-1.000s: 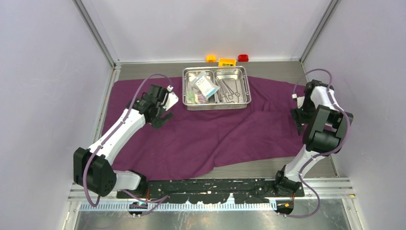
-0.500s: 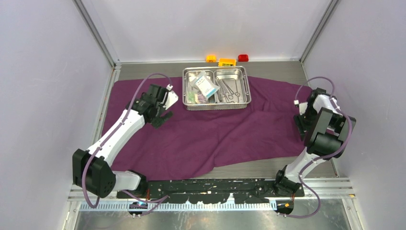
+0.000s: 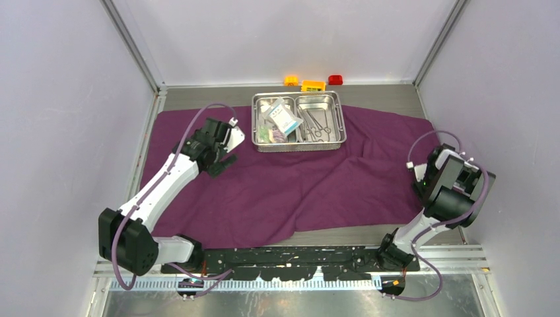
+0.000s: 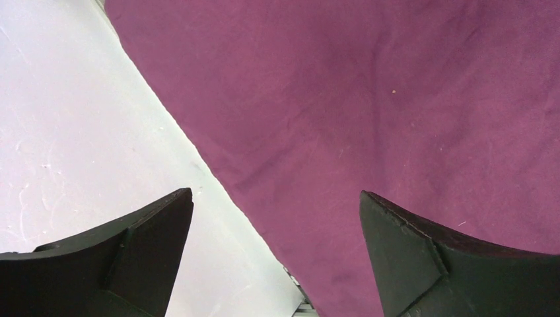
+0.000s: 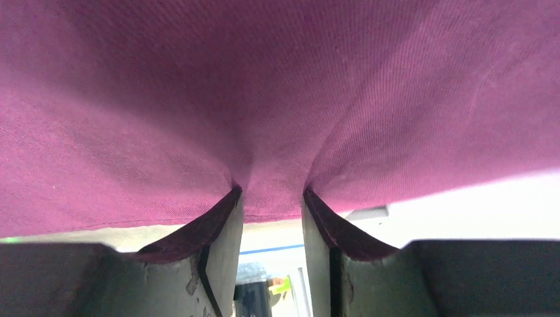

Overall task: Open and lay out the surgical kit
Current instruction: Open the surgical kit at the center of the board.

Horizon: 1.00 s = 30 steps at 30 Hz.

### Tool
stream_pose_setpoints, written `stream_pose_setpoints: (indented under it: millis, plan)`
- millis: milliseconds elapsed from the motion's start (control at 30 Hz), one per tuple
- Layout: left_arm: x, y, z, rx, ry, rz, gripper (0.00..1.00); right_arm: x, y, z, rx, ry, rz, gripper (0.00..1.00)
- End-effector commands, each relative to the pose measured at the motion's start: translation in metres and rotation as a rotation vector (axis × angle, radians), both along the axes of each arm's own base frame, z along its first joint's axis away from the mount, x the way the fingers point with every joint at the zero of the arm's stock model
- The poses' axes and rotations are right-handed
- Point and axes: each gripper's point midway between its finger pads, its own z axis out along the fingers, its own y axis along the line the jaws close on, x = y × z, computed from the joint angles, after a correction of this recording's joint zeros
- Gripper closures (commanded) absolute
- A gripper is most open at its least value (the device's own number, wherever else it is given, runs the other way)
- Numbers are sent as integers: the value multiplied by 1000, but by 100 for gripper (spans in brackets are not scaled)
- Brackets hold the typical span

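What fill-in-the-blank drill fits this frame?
The right gripper is closing on the ____ cloth. The left gripper has its jaws ____. The steel tray has ____ compartments. The steel instruments lie in its ____ compartment.
Missing: purple; open; two; right.

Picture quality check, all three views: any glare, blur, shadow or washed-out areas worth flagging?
Top external: even soft light, sharp throughout, mild sheen on the steel tray. Left wrist: purple cloth crisp, pale surface beside it nearly washed out, left end effector fingers black silhouettes. Right wrist: cloth very close, shaded at upper left, right end effector fingers soft, blown-out strip lower right.
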Motion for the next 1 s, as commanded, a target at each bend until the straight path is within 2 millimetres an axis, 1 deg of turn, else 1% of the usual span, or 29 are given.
stream_pose_setpoints:
  millis: [0,167,333,433,567,633,700,767,800,833,867,967]
  plan:
    - [8,1,9,17,-61,-9,0,-41,1,-11,4,55,33,57]
    - [8,1,6,24,-51,-13,0,-63,6,-13,8,75,35,58]
    - [4,4,5,35,-54,-18,0,-79,5,-7,-19,79,44,60]
    - [1,7,2,47,-54,-20,0,-77,4,6,-39,39,46,60]
    - [-3,9,-5,57,-31,-26,0,-66,15,37,12,-37,34,60]
    - [-5,9,-9,59,-21,-34,0,-58,15,57,10,-87,29,60]
    - [-5,8,-13,57,-17,-39,0,-45,15,76,13,-155,18,58]
    - [-1,7,-16,49,-18,-35,0,-26,16,96,39,-241,-4,56]
    - [2,6,-16,36,-21,-28,0,-14,20,104,68,-283,-17,55]
    - [5,4,-17,16,-17,-20,0,6,24,117,106,-361,-28,54]
    - [9,1,-17,-18,-14,-12,0,21,29,125,139,-401,-42,54]
    - [28,-1,-12,-146,-16,48,0,71,54,142,245,-512,-61,49]
